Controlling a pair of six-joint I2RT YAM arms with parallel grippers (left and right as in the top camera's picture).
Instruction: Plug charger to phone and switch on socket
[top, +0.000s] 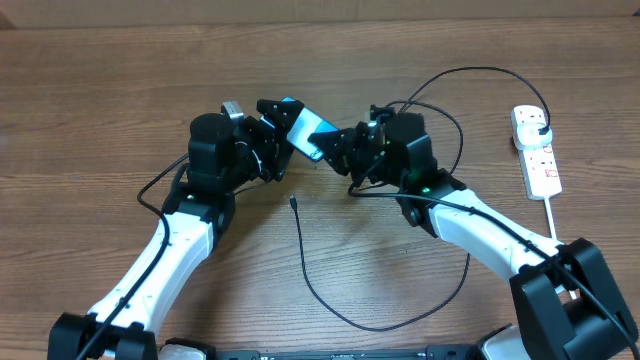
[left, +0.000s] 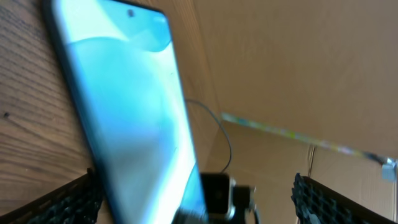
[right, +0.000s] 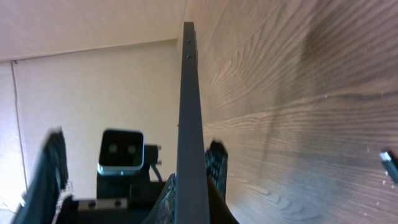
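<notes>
Phone (top: 308, 135) tilted up between my left gripper (top: 283, 135) and right gripper (top: 340, 150). The left jaw is spread wide, the right pinching it (wrist views show this). Keep the right one firmly closed, port end clear. Overhead shows what left wrist misses: charger connector (top: 292, 201) loose on table (top: 100, 100), near.

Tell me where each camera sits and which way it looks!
Overhead: above the wooden table, looking down; left arm and right arm show.
Left wrist: beside the slim blue-screened phone, looking along its screen; left end effector's fingers show.
Right wrist: facing that phone edge-on; right end effector's fingers show.
Shared: all views see the phone.
</notes>
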